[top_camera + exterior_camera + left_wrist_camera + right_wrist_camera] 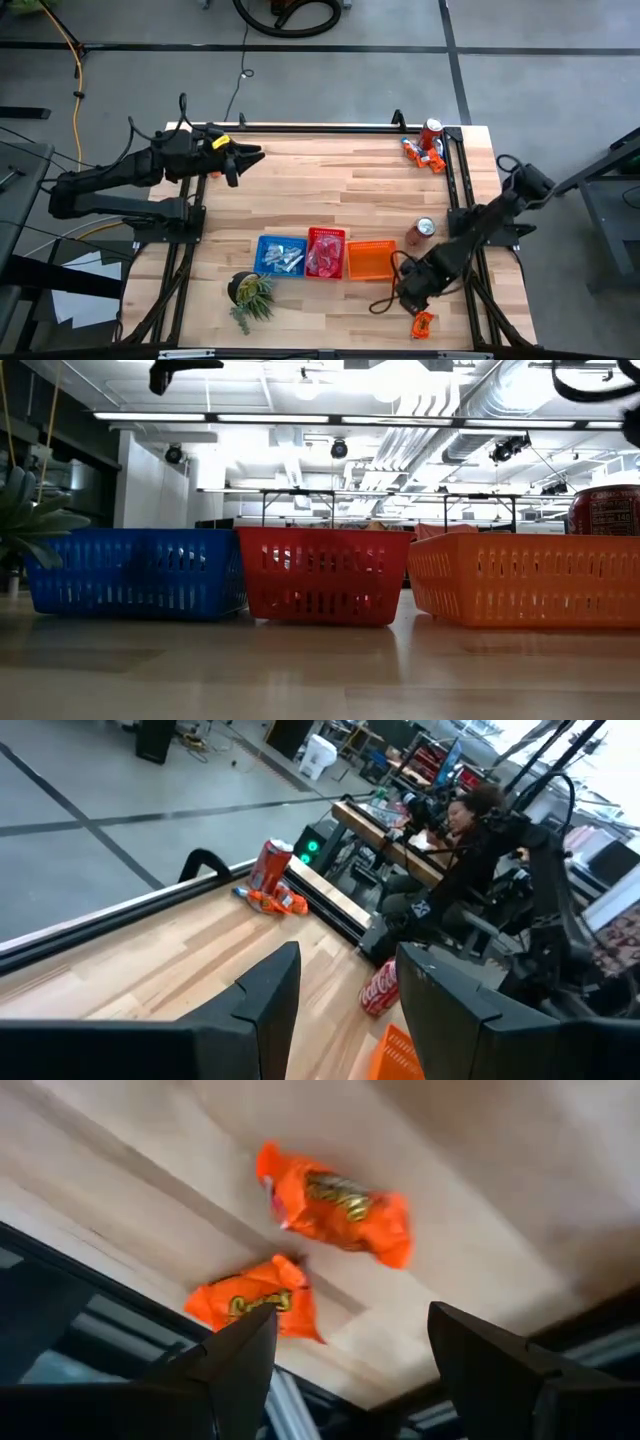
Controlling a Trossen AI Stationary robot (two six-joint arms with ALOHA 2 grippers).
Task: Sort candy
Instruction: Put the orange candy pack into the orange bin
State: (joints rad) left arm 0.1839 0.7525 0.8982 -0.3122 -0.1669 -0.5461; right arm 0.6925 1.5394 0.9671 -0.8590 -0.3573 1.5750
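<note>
Two orange candy packets (335,1205) (255,1305) lie flat on the wood near the table's front right corner, one of them also seen in the high view (422,323). My right gripper (350,1370) (410,300) hovers over them, open, pointing steeply down, touching nothing. More candy (425,155) lies in a small pile at the far right by a red soda can (431,133). Blue (262,243), red (340,234) and orange (371,245) baskets stand in a row near the front; the blue and red ones hold packets. My left gripper (245,155) (345,1010) is open and raised at the far left.
A second soda can (421,231) stands just behind the orange basket. A small green plant (250,293) sits in front of the blue basket. Black rails (455,180) run along the table's right and far edges. A person (470,830) sits beyond the right edge.
</note>
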